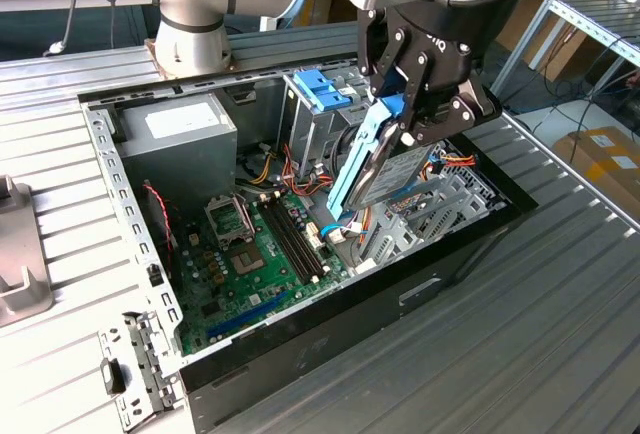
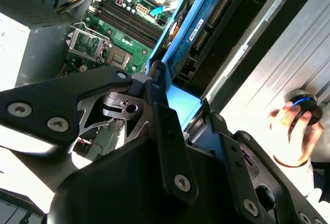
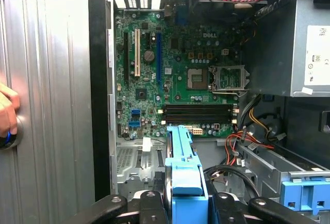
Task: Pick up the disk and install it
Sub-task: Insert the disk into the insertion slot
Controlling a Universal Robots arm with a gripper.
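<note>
- You have the gripper (image 1: pixel 420 122) in the upper right of the exterior view, over the open computer case (image 1: pixel 300 354), with its jaws closed onto the disk (image 1: pixel 392 169).
- The disk's upper end sits between the two fingers. The rest hangs below them, tilted steeply, with its lower end down inside the case's right part, among cables and grey metal bays.
- You cannot tell whether that lower end touches anything in the case.
- The disk's blue bracket (image 1: pixel 358 159) runs along the edge that faces the exterior view's left.
- In the second wrist view the gripper (image 2: pixel 183 102) pinches the bracket's end, and the disk (image 2: pixel 206 22) stretches away from the jaws with its circuit-board face showing.
- In the first wrist view the gripper (image 3: pixel 188 203) holds the disk (image 3: pixel 181 157) edge-on, and the green motherboard (image 3: pixel 175 74) lies beyond it.
- In the exterior view the motherboard (image 1: pixel 240 264) is at the centre and the grey power supply (image 1: pixel 180 129) at the upper left, both well apart from the disk.
- A person's hand (image 2: pixel 289 131) rests on a round blue-ringed device outside the case.
</note>
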